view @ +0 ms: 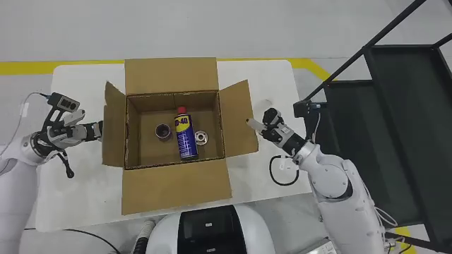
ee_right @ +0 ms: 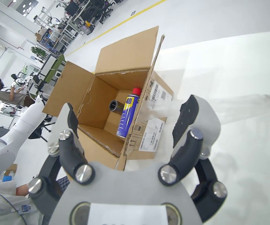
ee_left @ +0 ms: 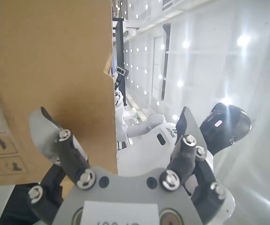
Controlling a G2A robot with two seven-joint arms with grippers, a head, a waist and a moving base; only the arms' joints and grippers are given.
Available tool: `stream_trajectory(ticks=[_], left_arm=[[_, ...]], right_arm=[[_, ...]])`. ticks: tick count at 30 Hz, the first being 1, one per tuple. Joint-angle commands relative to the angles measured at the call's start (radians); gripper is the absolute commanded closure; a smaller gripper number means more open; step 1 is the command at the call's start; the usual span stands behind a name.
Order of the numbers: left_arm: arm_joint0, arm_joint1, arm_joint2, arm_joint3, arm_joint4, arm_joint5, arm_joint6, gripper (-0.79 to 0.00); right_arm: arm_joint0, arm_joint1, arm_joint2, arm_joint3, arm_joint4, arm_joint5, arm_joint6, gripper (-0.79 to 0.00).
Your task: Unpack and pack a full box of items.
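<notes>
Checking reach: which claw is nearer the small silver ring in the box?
Right. The right claw hangs by the box's right flap, near the silver ring; the left claw is outside the opposite flap.

Robotics lab hall: white floor, yellow floor line [ee_right: 135,17], workstation desks [ee_right: 78,12], ceiling lights.

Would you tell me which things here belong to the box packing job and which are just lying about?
Job: cardboard box, spray can, dark cylinder, small grey ring, left gripper and right gripper, both open.
Lying about: black steps, yellow floor line.
</notes>
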Motion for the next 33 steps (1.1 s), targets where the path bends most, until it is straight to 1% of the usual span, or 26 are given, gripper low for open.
stream_trajectory(ticks=[1,5,9,12,15,17,21,24,27,31,33], left_arm=[[-0.005,-0.006,0.035,-0.019,-0.001,0.02,0.003,-0.785],[-0.028,-0.018,0.11,-0.043,0.045,0.045,0.031,-0.785],[-0.048,-0.026,0.162,-0.041,0.094,0.055,0.059,-0.785],[-0.052,-0.028,0.178,-0.035,0.122,0.057,0.07,-0.785],[-0.049,-0.027,0.18,-0.033,0.139,0.052,0.076,-0.785],[-0.043,-0.025,0.174,-0.036,0.14,0.051,0.076,-0.785],[-0.028,-0.02,0.161,-0.05,0.156,0.052,0.077,-0.785],[-0.02,-0.016,0.153,-0.061,0.161,0.062,0.076,-0.785],[-0.01,-0.012,0.144,-0.081,0.175,0.072,0.079,-0.785],[0.006,-0.004,0.138,-0.126,0.276,0.07,0.116,-0.785],[0.016,-0.002,0.137,-0.147,0.293,0.069,0.136,-0.785]], right_arm=[[0.02,0.001,-0.035,0.0,0.016,-0.02,0.038,-0.785],[0.082,0.001,-0.122,0.021,0.089,-0.109,0.115,-0.785],[0.161,0.0,-0.212,0.055,0.109,-0.132,0.177,-0.785],[0.228,-0.006,-0.289,0.114,0.095,-0.104,0.209,-0.785],[0.29,-0.015,-0.365,0.169,0.068,-0.061,0.211,-0.785],[0.322,-0.02,-0.403,0.209,0.055,-0.039,0.209,-0.785],[0.373,-0.028,-0.462,0.256,-0.017,0.038,0.208,-0.785],[0.378,-0.031,-0.488,0.257,-0.034,0.057,0.181,-0.785],[0.365,-0.027,-0.481,0.233,-0.042,0.049,0.161,-0.785],[0.31,-0.011,-0.437,0.155,-0.037,0.021,0.169,-0.785],[0.268,0.001,-0.396,0.106,-0.032,0.009,0.191,-0.785]])
